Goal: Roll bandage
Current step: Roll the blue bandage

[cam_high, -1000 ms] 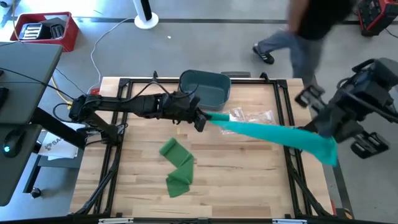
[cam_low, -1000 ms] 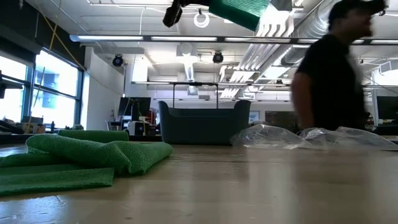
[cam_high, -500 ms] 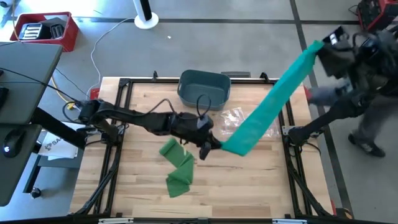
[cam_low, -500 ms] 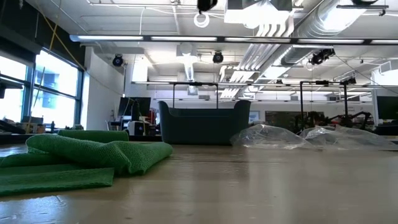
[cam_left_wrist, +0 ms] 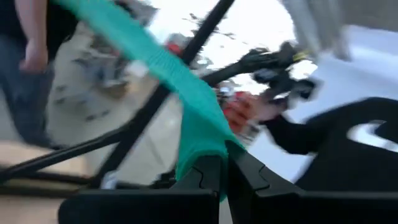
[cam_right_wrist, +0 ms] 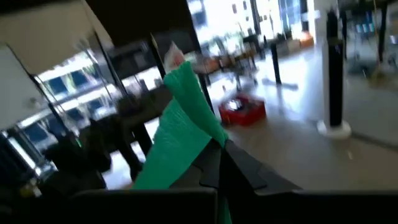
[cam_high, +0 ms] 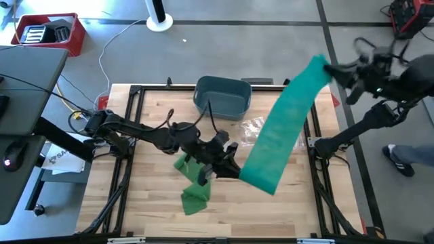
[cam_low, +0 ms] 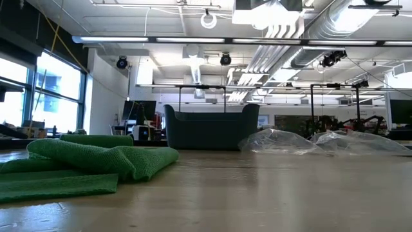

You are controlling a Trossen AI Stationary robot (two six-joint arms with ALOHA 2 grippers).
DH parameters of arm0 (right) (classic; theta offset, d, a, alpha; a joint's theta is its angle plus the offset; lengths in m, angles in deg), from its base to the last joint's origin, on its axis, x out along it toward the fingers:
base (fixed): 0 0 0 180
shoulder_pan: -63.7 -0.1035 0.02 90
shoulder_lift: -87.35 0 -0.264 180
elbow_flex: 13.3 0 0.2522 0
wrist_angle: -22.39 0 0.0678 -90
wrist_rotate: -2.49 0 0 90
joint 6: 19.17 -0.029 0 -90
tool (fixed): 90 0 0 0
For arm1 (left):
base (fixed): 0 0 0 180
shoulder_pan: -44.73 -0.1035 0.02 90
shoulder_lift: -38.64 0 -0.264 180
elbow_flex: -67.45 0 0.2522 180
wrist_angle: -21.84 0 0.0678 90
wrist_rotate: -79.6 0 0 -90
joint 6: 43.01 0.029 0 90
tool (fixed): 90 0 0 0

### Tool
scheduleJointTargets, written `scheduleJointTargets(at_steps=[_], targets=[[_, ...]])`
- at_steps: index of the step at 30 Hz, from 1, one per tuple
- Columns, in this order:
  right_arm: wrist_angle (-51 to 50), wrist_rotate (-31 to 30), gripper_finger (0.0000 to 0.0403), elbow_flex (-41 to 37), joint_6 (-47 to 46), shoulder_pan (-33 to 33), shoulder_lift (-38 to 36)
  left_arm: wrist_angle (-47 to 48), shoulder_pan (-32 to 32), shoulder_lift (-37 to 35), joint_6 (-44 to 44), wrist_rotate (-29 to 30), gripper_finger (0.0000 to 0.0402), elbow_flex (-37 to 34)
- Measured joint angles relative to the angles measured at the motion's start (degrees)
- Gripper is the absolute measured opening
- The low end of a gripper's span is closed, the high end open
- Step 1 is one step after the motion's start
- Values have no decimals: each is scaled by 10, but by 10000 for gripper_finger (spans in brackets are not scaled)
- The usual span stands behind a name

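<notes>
A long teal bandage (cam_high: 285, 125) spans the air above the table's right half, from my left gripper (cam_high: 234, 171) at its near end to my right gripper (cam_high: 330, 68) at its far end, high beyond the table's far right corner. Both grippers are shut on it. It also shows as a teal bandage (cam_left_wrist: 168, 68) in the left wrist view and a teal bandage (cam_right_wrist: 177, 134) in the right wrist view. A second, green bandage (cam_high: 193, 181) lies loosely folded on the table, left of centre. Neither gripper shows in the low view. My left gripper pinches the teal bandage's near end (cam_left_wrist: 200, 152) between its two fingers, by one side of the end, which stays spread wide. The fingers point about level, toward the table's right. The bandage rises from them clear of the table, drawn straight toward my other gripper. My right gripper pinches the teal bandage's far end (cam_right_wrist: 198, 124) between its two fingers, with a short tip (cam_right_wrist: 180, 78) standing past them. The end is held high, clear of the table. From there the strip slopes down toward my left gripper.
A dark bin (cam_high: 222, 95) stands at the table's far edge, with crumpled clear plastic (cam_high: 261, 127) to its right, under the bandage. The green bandage (cam_low: 96, 158) fills the low view's left. A person's leg (cam_high: 401, 159) shows beyond the table's right side.
My left gripper has gone from beside the bin toward the near edge and turned. My right gripper has swung from the near right toward the far edge and turned. The teal bandage, held at both ends, has swung from across the table to running near to far.
</notes>
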Motion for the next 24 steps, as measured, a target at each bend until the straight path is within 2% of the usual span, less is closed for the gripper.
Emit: scheduleJointTargets(at_steps=[3, 7, 13, 18, 21, 24], targets=[[-90, 3, 0, -24, -92, 0, 1, -5, 5, 2, -4, -19, 1, 33], [-160, 40, 0, -80, -185, 0, 1, -8, 7, 1, 19, -21, 1, 82], [-154, 141, 0, -207, -260, -5, -4, -13, 3, 1, 95, -13, 1, 162], [-17, 232, 0, -339, -263, -32, -2, -18, -5, 1, 165, 42, 1, 205], [142, 291, 0, -405, -226, -61, 4, -15, -10, -2, 202, 125, 1, 211], [298, 326, 0, -434, -194, -99, 13, 15, -19, -9, 234, 221, 1, 210]])
